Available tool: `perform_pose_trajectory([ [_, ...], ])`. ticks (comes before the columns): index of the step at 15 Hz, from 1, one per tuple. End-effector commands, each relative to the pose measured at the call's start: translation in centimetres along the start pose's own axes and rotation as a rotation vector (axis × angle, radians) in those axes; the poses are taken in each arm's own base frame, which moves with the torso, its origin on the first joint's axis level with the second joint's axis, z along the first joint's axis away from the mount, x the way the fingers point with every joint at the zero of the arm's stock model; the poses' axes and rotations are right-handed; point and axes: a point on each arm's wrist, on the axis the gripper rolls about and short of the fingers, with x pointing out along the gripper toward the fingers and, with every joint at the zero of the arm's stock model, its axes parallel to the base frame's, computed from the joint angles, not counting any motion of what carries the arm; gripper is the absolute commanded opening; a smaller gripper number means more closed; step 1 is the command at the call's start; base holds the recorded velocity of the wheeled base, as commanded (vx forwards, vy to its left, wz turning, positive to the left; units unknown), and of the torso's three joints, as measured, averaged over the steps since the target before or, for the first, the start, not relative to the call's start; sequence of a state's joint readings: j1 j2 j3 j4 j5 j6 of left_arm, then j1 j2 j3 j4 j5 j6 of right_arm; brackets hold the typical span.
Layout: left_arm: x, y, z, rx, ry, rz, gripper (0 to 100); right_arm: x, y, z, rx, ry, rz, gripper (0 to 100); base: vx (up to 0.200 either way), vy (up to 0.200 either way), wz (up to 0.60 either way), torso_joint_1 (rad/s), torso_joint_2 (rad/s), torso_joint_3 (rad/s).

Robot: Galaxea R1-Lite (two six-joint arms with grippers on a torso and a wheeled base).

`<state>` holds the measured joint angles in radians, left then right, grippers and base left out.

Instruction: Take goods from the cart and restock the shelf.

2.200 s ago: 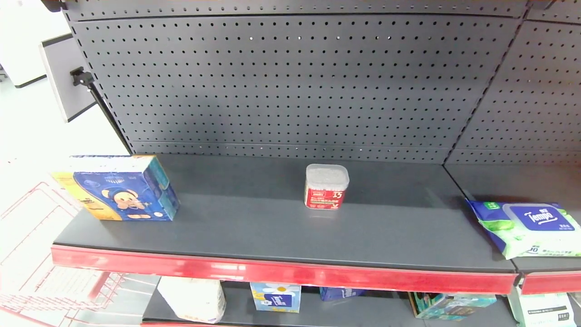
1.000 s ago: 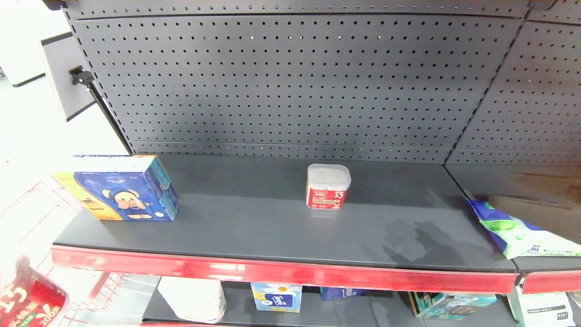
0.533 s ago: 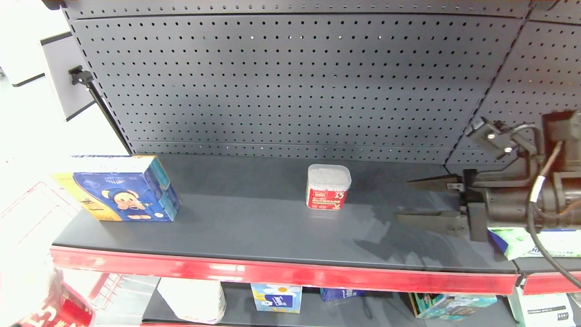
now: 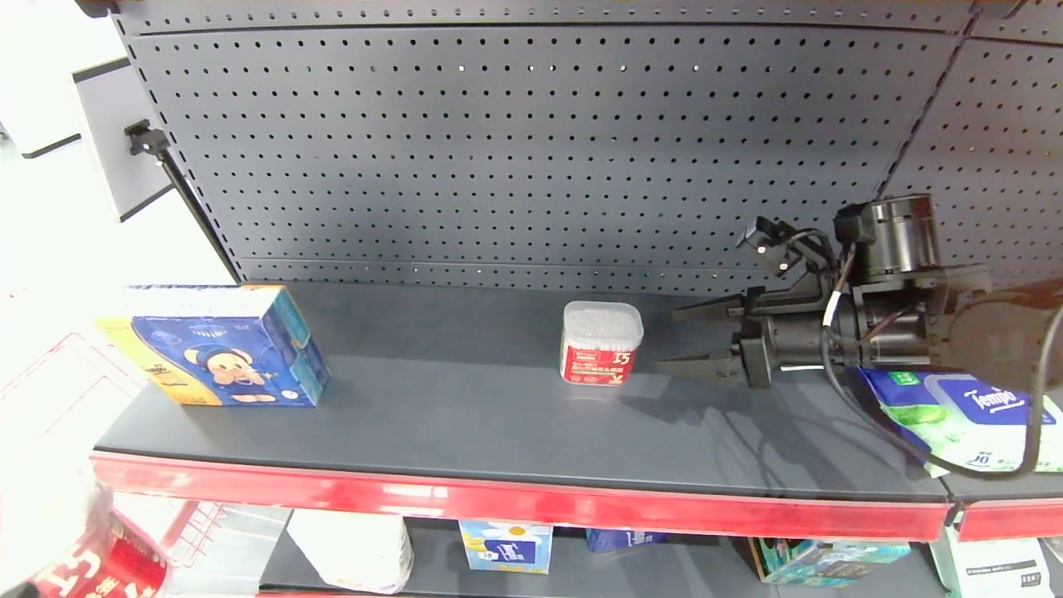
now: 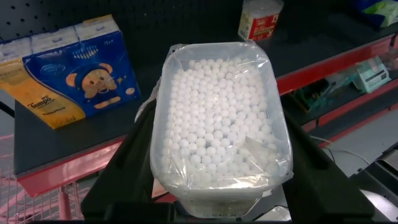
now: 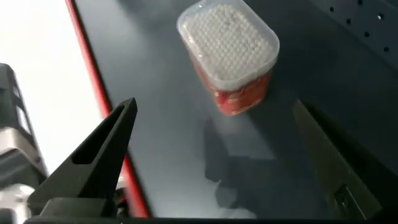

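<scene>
A blue tissue pack (image 4: 217, 345) is set at the left edge of the shelf (image 4: 465, 415), a wet-wipes pack (image 4: 955, 415) at the right.

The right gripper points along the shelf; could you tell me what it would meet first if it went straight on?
Most likely the swab tub standing on the shelf: the right gripper points at it with jaws open, and the right wrist view shows it ahead between them, with nothing in the way.
</scene>
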<state>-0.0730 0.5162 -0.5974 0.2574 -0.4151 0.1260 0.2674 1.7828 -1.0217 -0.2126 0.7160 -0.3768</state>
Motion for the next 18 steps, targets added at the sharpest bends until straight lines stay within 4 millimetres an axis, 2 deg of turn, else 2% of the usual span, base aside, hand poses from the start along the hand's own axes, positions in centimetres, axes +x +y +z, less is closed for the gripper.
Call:
perform_pose_trajectory([
  [1, 0.1, 0.0, 0.1, -0.001, 0.002, 0.002, 0, 2.0, -1.6, -1.1, -0.049, 0.016, 0.038, 100, 0.000, 0.000, 0.00, 0.000, 0.00, 0.000],
  [5, 0.4, 0.3, 0.8, -0.003, 0.006, 0.003, 0, 3.6, -3.1, -0.5, -0.093, -0.008, 0.052, 100, 0.000, 0.000, 0.00, 0.000, 0.00, 0.000],
  [9, 0.5, 0.4, 1.1, -0.002, 0.005, 0.004, 0, 4.4, -3.7, -0.5, -0.098, -0.012, 0.058, 100, 0.000, 0.000, 0.00, 0.000, 0.00, 0.000],
  [12, 0.5, 0.4, 1.0, -0.004, 0.005, 0.003, 0, 4.9, -3.2, -0.2, -0.107, -0.013, 0.076, 100, 0.000, 0.000, 0.00, 0.000, 0.00, 0.000],
  [18, 0.7, 0.4, 1.1, -0.006, 0.009, 0.004, 0, 6.4, -2.7, -1.0, -0.103, 0.011, 0.103, 100, 0.000, 0.000, 0.00, 0.000, 0.00, 0.000],
])
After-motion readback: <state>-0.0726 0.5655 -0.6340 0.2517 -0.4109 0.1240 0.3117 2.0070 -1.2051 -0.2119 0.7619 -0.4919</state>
